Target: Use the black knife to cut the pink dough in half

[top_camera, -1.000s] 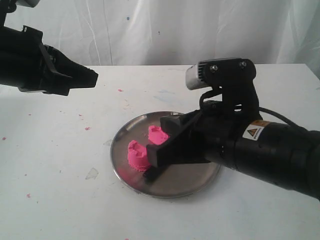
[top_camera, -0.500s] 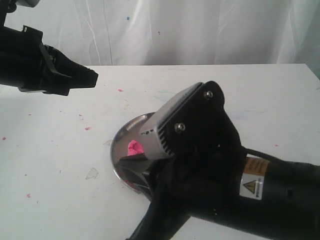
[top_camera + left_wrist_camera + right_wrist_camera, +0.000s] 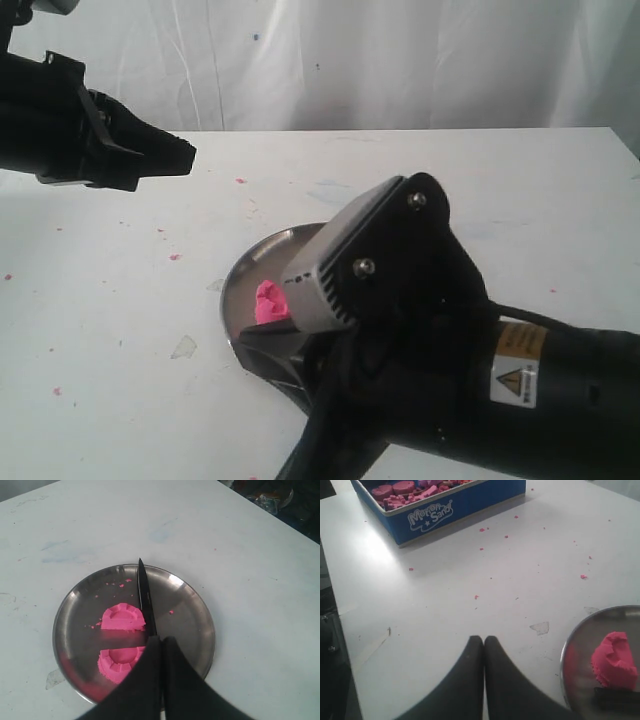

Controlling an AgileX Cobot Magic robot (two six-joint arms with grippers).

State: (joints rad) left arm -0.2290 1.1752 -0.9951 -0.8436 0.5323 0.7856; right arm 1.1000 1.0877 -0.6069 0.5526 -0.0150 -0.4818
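Note:
The pink dough lies on the round steel plate (image 3: 192,607) as two halves, one (image 3: 122,618) further from the camera and one (image 3: 119,663) nearer. The black knife (image 3: 145,597) rests flat on the plate beside them, its handle hidden behind my left gripper (image 3: 161,639). That gripper is shut and empty, and in the exterior view it hangs raised (image 3: 185,155) well left of the plate (image 3: 250,262). My right gripper (image 3: 484,639) is shut and empty over bare table beside the plate (image 3: 568,655). One dough half (image 3: 615,660) and a black knife part (image 3: 615,697) show there.
A blue sand box (image 3: 447,507) holding pink pieces stands on the table beyond my right gripper. Pink crumbs (image 3: 583,576) dot the white table. My right arm (image 3: 450,340) fills the foreground of the exterior view and hides most of the plate.
My right gripper, which was already shut and empty over the plate a second ago, has swung off the plate toward the front. The knife still lies on the plate. The left arm stayed still.

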